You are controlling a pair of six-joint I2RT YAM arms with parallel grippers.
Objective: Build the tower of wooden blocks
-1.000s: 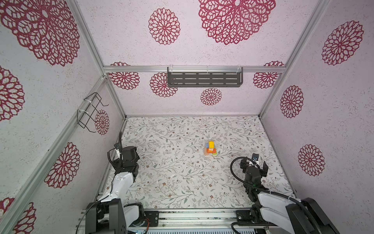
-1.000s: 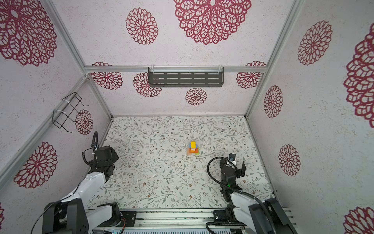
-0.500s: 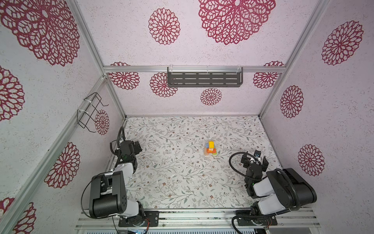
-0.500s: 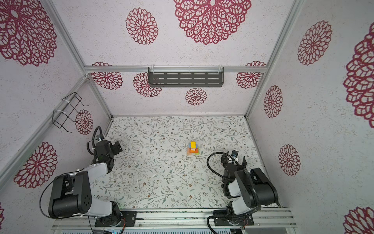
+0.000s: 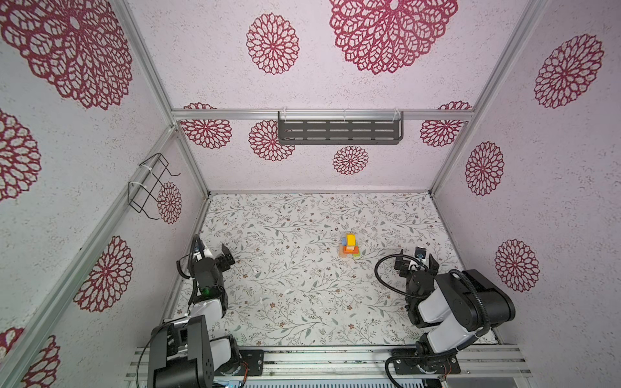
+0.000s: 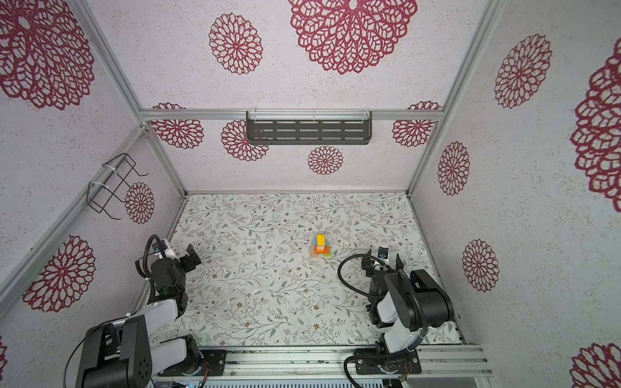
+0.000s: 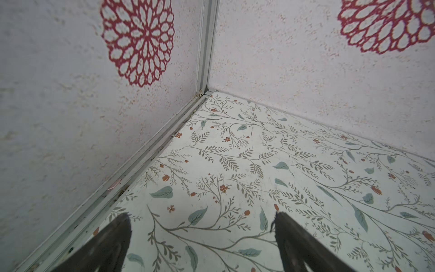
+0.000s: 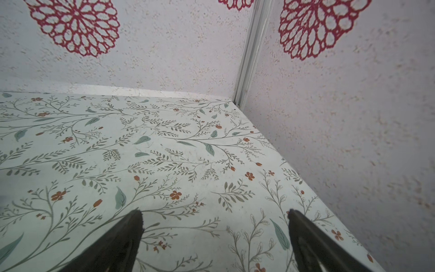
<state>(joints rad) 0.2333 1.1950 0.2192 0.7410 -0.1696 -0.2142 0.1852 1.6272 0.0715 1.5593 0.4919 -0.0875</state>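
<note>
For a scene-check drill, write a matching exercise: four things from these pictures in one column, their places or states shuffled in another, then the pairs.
1 tower
2 left pincer
3 wire rack
4 slotted shelf

A on the back wall
B open, empty
C on the left wall
D on the table, yellow block on top

Pairs: 1-D; 2-B; 3-C; 4-A

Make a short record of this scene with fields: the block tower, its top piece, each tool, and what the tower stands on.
multicoloured wooden block tower: upright, right of centre in both top views
top piece: yellow wooden block
support: floral-patterned tabletop
left tool: open, empty, near the tabletop's left edge, apart from the tower
right tool: open, empty, near the tabletop's right edge, apart from the tower
</note>
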